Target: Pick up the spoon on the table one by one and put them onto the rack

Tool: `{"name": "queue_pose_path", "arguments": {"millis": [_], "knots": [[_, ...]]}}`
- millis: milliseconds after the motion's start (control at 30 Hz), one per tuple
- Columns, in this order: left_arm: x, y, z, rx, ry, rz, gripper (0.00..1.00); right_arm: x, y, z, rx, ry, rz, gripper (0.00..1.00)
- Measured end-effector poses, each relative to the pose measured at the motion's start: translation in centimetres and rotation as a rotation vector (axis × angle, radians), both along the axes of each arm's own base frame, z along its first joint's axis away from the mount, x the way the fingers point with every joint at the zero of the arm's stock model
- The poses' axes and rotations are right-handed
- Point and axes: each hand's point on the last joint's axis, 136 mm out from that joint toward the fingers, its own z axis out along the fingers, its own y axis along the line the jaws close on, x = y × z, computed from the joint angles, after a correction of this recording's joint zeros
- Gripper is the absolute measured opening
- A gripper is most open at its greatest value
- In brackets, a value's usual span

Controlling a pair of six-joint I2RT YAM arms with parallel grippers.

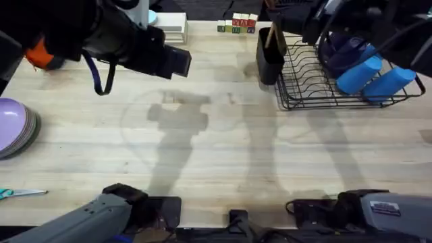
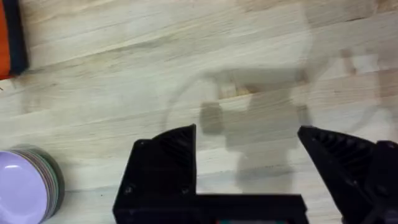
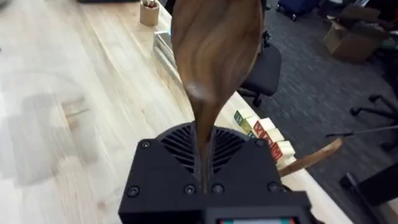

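Glossy dark wooden spoon (image 3: 214,56), oval bowl up, clamped in right gripper (image 3: 205,163); left gripper (image 2: 249,162) gapes wide over pale-grained table (image 2: 186,56).

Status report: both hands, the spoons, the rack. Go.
Left hand open, empty, over bare table. Right hand shut on dark spoon. Light spoon already in rack caddy. Nothing in the way.
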Motion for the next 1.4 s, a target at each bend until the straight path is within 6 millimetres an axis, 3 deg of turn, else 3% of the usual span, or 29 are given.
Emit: {"name": "queue_pose_path", "arguments": {"millis": [233, 500, 1200, 1233, 1400], "knots": [[0.0, 0.0, 0.0, 0.0, 0.001, 0.0, 0.994, 0.5, 0.0, -0.5, 0.018, 0.027, -0.013, 0.033], [0.0, 0.0, 0.0, 0.0, 0.001, 0.0, 0.993, 2.0, 0.1, -3.4, 0.028, 0.094, -0.019, 0.034], [-0.1, 0.0, 0.0, 0.001, 0.003, 0.0, 0.993, 0.6, -1.2, -8.4, -0.032, 0.349, -0.114, 0.036], [-0.1, 0.0, 0.0, 0.001, 0.003, 0.0, 0.993, 0.7, -1.4, -8.6, -0.035, 0.36, -0.13, 0.227], [-0.1, 0.0, 0.0, 0.001, 0.003, 0.0, 0.993, 0.7, -1.5, -8.7, -0.036, 0.36, -0.133, 0.36]]}}
